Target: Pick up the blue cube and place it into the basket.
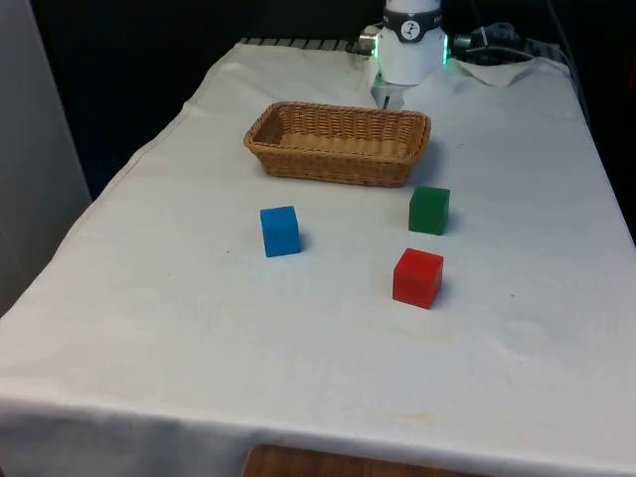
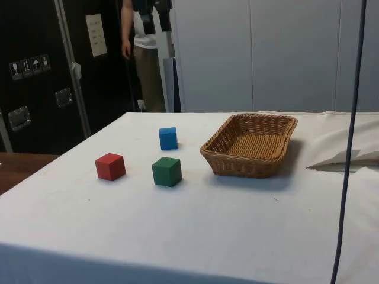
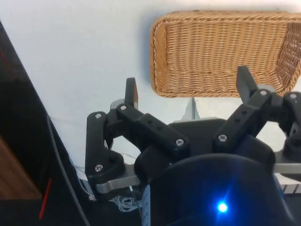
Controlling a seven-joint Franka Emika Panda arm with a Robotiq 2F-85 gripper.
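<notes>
The blue cube [image 1: 280, 231] [image 2: 168, 138] sits on the white cloth, in front of the basket and towards the front view's left. The wicker basket [image 1: 333, 164] [image 2: 237, 165] [image 3: 221, 52] stands at the far middle of the table with nothing inside. My gripper [image 3: 187, 80] is open, its two black fingers [image 3: 130, 92] spread wide with nothing between them. It hangs high over the table at the side view's upper edge [image 2: 155, 21], well above the cubes. In the wrist view the basket lies beyond the fingers.
A green cube [image 1: 428, 210] [image 2: 166, 171] and a red cube [image 1: 417, 277] [image 2: 110, 166] stand towards the front view's right of the blue one. A person [image 2: 145, 71] stands behind the table. A dark cable [image 2: 349, 148] hangs near the basket's side.
</notes>
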